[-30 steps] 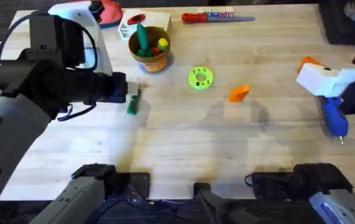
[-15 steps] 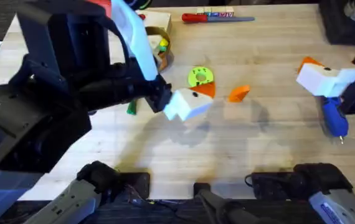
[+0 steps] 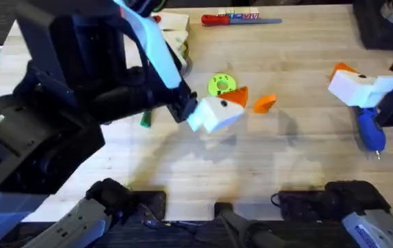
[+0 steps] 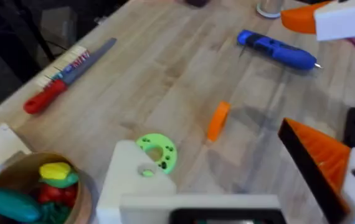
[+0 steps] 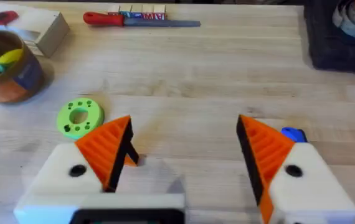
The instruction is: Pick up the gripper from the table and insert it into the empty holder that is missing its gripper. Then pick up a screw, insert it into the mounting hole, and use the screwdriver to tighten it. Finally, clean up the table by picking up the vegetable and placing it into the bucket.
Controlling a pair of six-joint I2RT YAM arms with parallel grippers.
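The orange gripper (image 3: 264,103) (image 4: 218,120) lies on the table, right of a green disc (image 3: 222,85). My left gripper (image 3: 214,112) (image 4: 210,146) hovers open just left of it. One of its fingers is the bare white holder (image 4: 134,180), the other carries an orange wedge. The blue screwdriver (image 3: 370,131) (image 4: 277,50) lies at the right, under my open right gripper (image 3: 351,84) (image 5: 184,134). The slim green vegetable (image 3: 145,120) lies beneath my left arm. The bucket (image 5: 15,78) (image 4: 71,180) holds toy food. A screw is out of view.
A red-handled file (image 3: 231,19) (image 5: 137,20) lies along the far edge. A white box (image 5: 43,31) stands beside the bucket. A dark tray (image 5: 339,31) sits at the far right corner. My raised left arm (image 3: 65,103) hides the table's left part.
My left arm has risen under the camera and swung right, carrying its gripper from beside the vegetable to near the green disc and orange gripper. The right arm has stayed still.
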